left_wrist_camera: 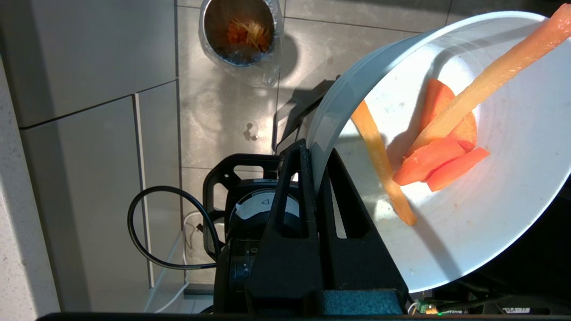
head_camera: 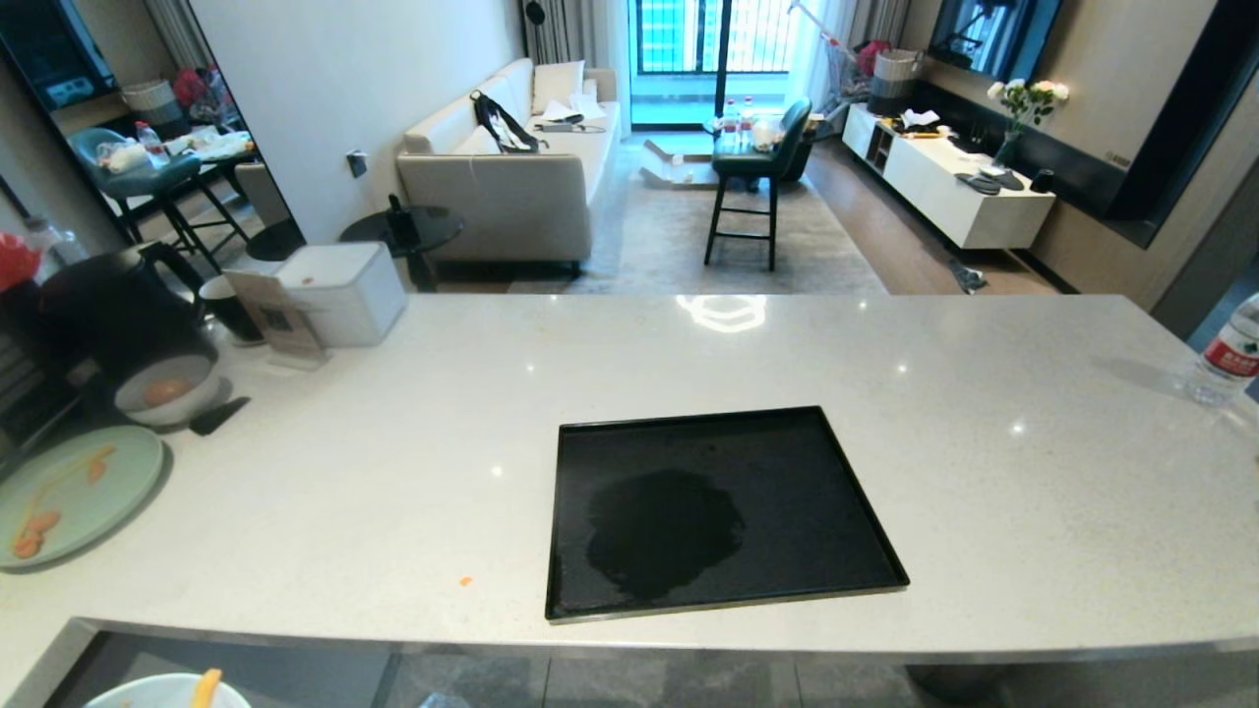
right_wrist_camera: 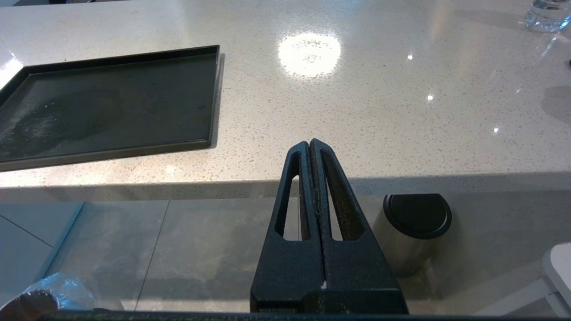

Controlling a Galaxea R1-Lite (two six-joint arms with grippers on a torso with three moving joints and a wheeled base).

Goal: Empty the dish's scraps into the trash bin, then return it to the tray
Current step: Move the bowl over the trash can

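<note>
One dish [left_wrist_camera: 490, 187]: I see it at the right of the left wrist frame, held about level, its rim pinched between the closed fingers of my left gripper [left_wrist_camera: 314, 154]. In the head frame only a sliver of it shows at the bottom left corner, below the counter edge.

Scraps [left_wrist_camera: 439, 151] inside the dish: I count about three orange carrot pieces bunched at centre and two long pale yellow-orange sticks, one leaning out over the rim at the upper right of the frame.

One trash bin [left_wrist_camera: 243, 33]: top centre-left of the left wrist frame, standing on the tiled floor, clear liner around it, orange and yellow bits already lying inside. It sits well apart from the dish.

One tray [head_camera: 723, 511]: centre of the head frame, flat on the pale counter [head_camera: 885, 393], nothing on it but a dull smudge.

One right gripper [right_wrist_camera: 311, 145]: fingers pressed together on nothing, hanging just off the counter's front edge, bottom centre of its own frame.

Other items, head frame: one green plate [head_camera: 69, 492] with orange bits at the left edge; one grey-white bowl [head_camera: 167, 393] above it; one orange crumb [head_camera: 465, 581] left of the tray; one water bottle [head_camera: 1229, 354] at the far right.

One dark-lidded cylinder [right_wrist_camera: 415, 223] stands on the floor beside the right gripper.
</note>
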